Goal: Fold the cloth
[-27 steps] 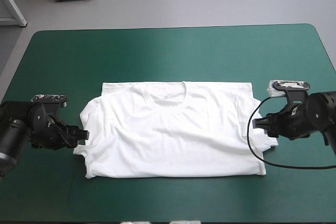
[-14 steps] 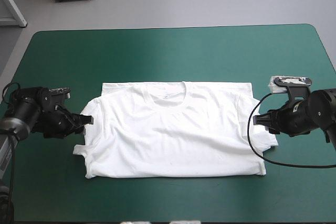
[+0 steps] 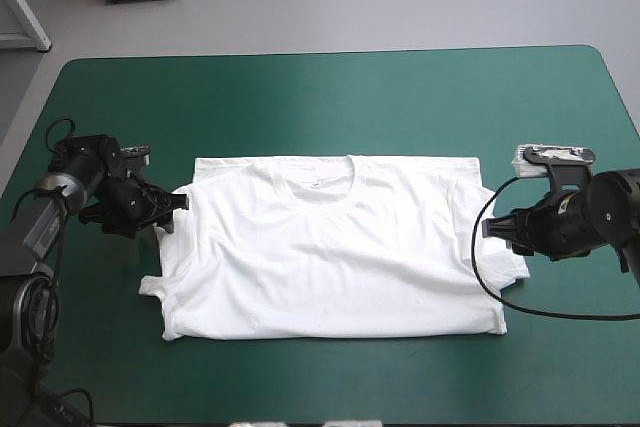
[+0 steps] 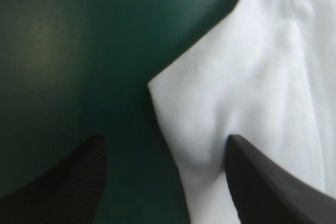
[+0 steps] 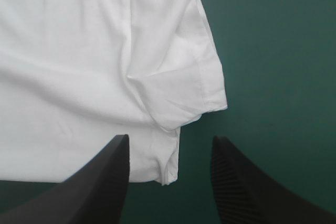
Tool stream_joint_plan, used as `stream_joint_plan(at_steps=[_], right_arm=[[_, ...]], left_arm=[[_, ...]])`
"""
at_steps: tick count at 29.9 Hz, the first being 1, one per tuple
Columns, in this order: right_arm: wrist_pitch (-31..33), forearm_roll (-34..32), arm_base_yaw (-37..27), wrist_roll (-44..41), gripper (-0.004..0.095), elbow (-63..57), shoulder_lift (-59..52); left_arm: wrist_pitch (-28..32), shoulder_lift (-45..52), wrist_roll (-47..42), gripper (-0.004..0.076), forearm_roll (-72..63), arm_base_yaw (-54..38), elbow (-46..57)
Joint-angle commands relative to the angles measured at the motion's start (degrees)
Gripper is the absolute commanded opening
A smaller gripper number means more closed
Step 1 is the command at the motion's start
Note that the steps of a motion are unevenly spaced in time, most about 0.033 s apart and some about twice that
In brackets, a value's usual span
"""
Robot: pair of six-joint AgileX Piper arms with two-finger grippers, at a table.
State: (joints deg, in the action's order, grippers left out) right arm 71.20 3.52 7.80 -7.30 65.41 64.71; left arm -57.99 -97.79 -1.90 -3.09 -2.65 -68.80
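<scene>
Evidently both pairs of jaws stand open, their black fingers well apart, because each is lined up on a sleeve and holds nothing. Between the left jaws lies the pointed corner of the nearer sleeve (image 4: 210, 114), one finger over white cloth and the other over bare teal-green cover, so a pinch from here would, I judge, catch the sleeve's edge. The right jaws hang high above the other sleeve (image 5: 184, 93), its hemmed corner just ahead of the gap between the fingers. Outward from there, the T-shirt (image 3: 330, 247) lies spread flat in the middle of the counter (image 3: 330, 87), collar toward the far edge and hem toward the near one, with the left arm low at its side and the right one held well above the counter. That placing suits a first fold: sleeves gripped together and carried inward over the body. No fold is yet made, and the risk I see is pinching only the top layer
</scene>
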Motion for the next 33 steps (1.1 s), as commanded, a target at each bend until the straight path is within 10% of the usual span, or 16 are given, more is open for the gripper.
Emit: stream_joint_plan(at_steps=[1, 5, 9, 33], right_arm=[[0.44, -0.40, -0.58, -0.02, 0.0445, 1.85, -1.20], [0.44, -0.40, -0.58, -0.32, 0.0442, 1.85, -1.20], [0.44, -0.77, -0.58, -0.72, 0.0441, 1.85, -1.20], [0.44, -0.67, -0.58, -1.95, 0.0427, 1.97, -1.20]], left_arm=[[0.26, -0.73, -0.23, 0.0471, -0.61, -0.17, -1.70], [1.27, -1.79, -0.64, 0.0362, -0.48, -0.17, -1.70], [2.32, -1.69, -0.64, -0.0004, -0.48, -0.17, -1.85], [0.23, 4.53, -1.89, -0.0009, -6.70, 16.24, -7.31]])
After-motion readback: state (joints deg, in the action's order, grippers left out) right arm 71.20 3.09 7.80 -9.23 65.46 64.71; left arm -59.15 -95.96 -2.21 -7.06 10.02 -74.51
